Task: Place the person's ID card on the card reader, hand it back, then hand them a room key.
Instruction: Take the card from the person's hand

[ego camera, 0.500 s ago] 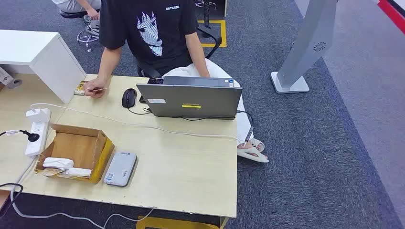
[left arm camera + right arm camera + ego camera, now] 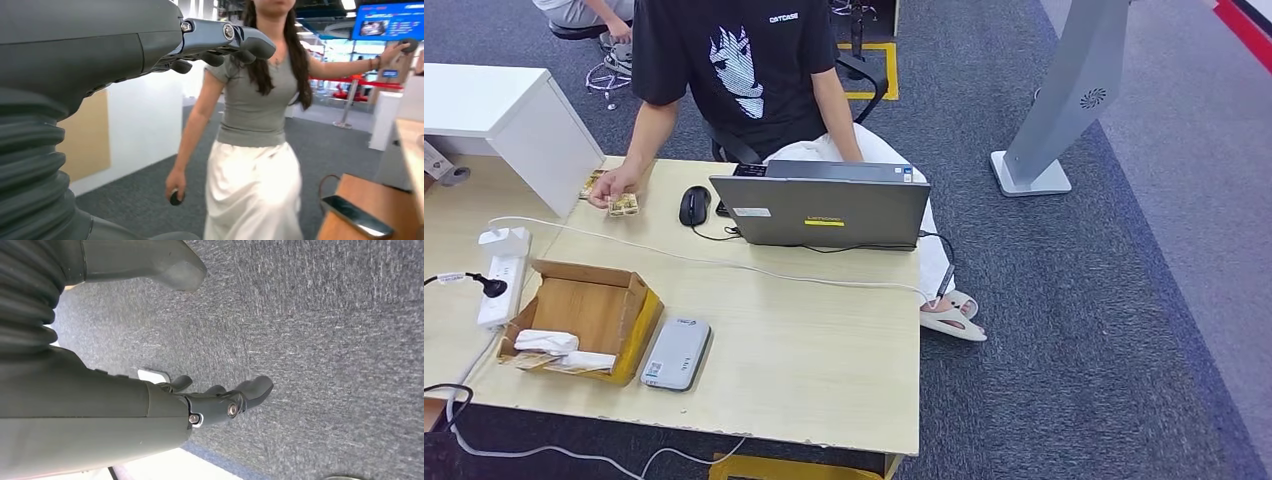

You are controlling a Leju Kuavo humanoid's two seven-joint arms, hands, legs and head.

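Observation:
Across the table, a person in a black T-shirt (image 2: 724, 70) holds a small yellowish card (image 2: 623, 206) just above the tabletop at its far left. The grey flat card reader (image 2: 675, 353) lies near the front edge, beside an open cardboard box (image 2: 584, 305) with white card sleeves (image 2: 549, 343) inside. My left hand (image 2: 210, 42) is held in the air with its fingers stretched out, and nothing is in it. My right hand (image 2: 220, 402) hangs over grey carpet, fingers apart, holding nothing.
A grey laptop (image 2: 824, 212) and a black mouse (image 2: 694, 205) stand at the table's far side. A white power strip (image 2: 502, 280) and cables lie at the left, by a white cabinet (image 2: 514, 120). In the left wrist view a second person (image 2: 255, 130) walks past a wooden surface with a phone (image 2: 356, 216).
The person's hand has shifted slightly left and turned the card, so its face now shows flat above the table. The things on the table have not moved.

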